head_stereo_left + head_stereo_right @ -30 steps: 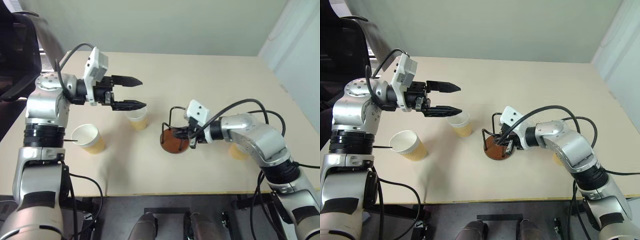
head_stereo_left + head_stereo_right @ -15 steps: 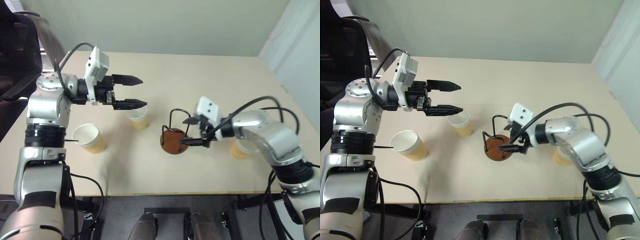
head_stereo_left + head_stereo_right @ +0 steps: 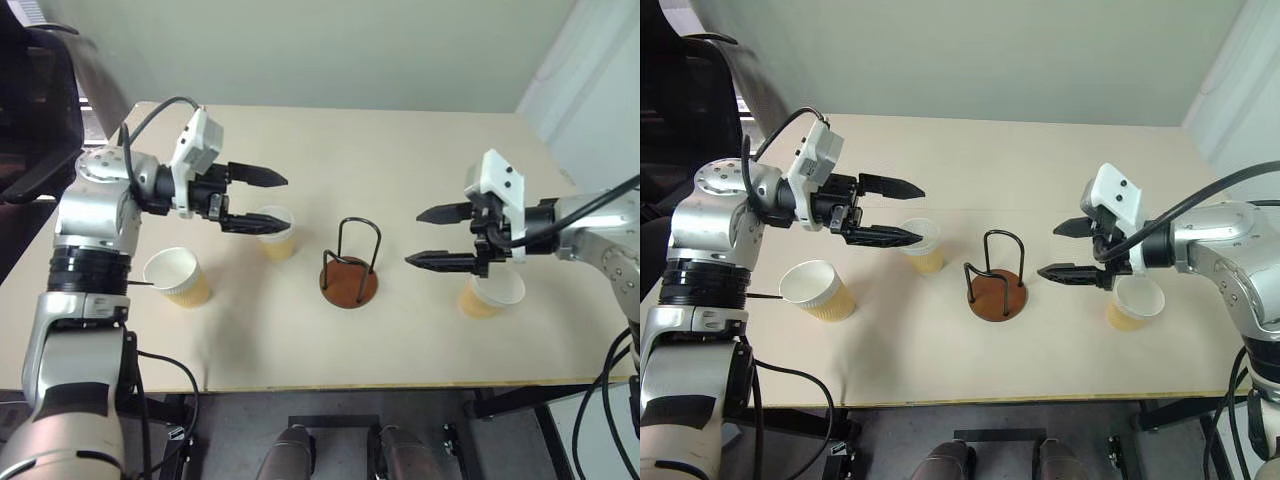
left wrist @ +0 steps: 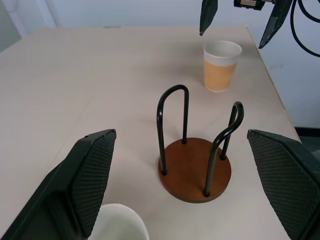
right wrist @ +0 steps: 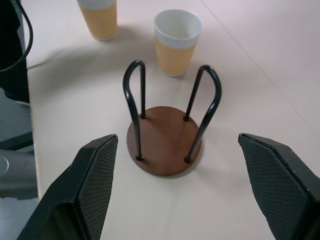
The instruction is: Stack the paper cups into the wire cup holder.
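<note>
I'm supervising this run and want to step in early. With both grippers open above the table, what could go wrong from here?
1. The left gripper hovers right over the middle cup; a careless descent may tip it.
2. The holder is light wire, empty, between both arms; a brush could shift it.
3. The right gripper hangs above the right cup near the table edge; a nudge could send it off.
</note>
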Robot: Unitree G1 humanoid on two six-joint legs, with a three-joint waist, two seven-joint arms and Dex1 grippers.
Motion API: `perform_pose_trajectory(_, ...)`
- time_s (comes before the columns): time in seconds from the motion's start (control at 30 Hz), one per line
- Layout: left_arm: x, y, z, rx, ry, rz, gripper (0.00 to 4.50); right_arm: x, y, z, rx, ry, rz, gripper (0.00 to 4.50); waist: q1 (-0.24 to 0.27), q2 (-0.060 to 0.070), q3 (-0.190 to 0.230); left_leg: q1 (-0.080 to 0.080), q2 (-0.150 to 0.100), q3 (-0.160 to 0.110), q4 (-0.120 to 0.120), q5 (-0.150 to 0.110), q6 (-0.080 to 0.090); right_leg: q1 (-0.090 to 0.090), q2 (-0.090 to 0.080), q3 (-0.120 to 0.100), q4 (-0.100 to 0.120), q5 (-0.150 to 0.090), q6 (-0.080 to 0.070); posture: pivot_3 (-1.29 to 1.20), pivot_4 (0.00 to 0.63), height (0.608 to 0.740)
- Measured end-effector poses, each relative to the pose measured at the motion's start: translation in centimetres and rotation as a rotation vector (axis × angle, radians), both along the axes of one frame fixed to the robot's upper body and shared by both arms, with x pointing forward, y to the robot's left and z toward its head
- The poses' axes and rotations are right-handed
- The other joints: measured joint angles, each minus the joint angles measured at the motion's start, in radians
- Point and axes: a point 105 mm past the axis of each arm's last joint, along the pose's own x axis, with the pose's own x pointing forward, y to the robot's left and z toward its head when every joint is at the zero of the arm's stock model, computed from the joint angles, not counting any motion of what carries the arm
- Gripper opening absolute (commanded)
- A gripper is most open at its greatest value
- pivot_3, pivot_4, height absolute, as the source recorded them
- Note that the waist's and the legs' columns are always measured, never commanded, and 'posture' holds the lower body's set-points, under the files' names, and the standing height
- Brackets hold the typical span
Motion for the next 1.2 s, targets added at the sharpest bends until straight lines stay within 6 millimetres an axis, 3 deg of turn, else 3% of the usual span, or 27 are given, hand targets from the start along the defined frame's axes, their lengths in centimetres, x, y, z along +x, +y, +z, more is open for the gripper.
perform_pose_trajectory(0.1,-0.2,0.9,-0.8,0.113,-0.006,0.010,4.50,-1.0,-2.9,-1.5,-0.112,0.044,-0.040,3.90,0.007,0.000,0.000,-0.001,0.000,0.000,0.000,-0.001,0.001,0.000,0.000,0.000,-0.001,0.000,0.000,0.00,0.150,0.740)
perform_pose_trajectory(0.2,0.1,0.8,-0.6,0.117,-0.021,0.006,4.50,-1.4,-3.5,-1.5,-0.141,0.033,-0.033,3.90,0.005,0.000,0.000,-0.001,0.000,0.000,0.001,-0.002,0.004,0.000,0.000,0.000,-0.001,0.000,0.000,0.00,0.150,0.740)
perform_pose_trajectory(0.47,2.1,1.6,-0.4,0.183,-0.131,0.083,4.50,-0.6,-2.8,-1.0,-0.089,-0.020,-0.048,3.90,0.001,0.001,0.000,-0.001,0.000,0.000,0.003,-0.004,0.010,0.000,0.000,0.000,0.000,0.002,0.002,0.00,0.150,0.740)
perform_pose_trajectory(0.6,2.2,1.5,-0.8,0.212,-0.160,0.072,4.50,0.5,-1.0,1.8,0.010,-0.120,-0.026,3.90,-0.004,0.002,0.001,-0.001,-0.001,0.001,0.003,-0.003,0.011,0.000,0.000,0.001,0.000,0.003,0.003,0.00,0.150,0.740)
perform_pose_trajectory(0.7,2.4,1.6,-1.2,0.251,-0.187,0.075,4.50,0.2,0.5,4.3,0.067,-0.181,0.033,3.90,-0.005,0.002,0.001,-0.001,0.000,0.000,0.002,-0.003,0.012,0.000,0.000,0.001,0.000,0.003,0.003,0.00,0.150,0.740)
perform_pose_trajectory(0.93,3.7,1.3,-3.0,0.377,-0.245,0.082,4.50,0.3,0.6,4.6,0.093,-0.167,0.044,3.90,0.007,0.002,0.001,-0.005,-0.001,0.000,0.004,-0.003,0.012,-0.001,-0.001,0.000,-0.003,0.003,0.003,0.00,0.150,0.740)
perform_pose_trajectory(1.2,5.1,-0.7,1.1,0.534,-0.462,0.047,4.50,0.3,0.2,4.6,0.082,-0.159,0.031,3.90,0.004,0.002,0.001,-0.005,-0.001,0.000,0.003,-0.003,0.013,-0.001,-0.001,0.000,-0.006,0.003,0.003,0.00,0.150,0.740)
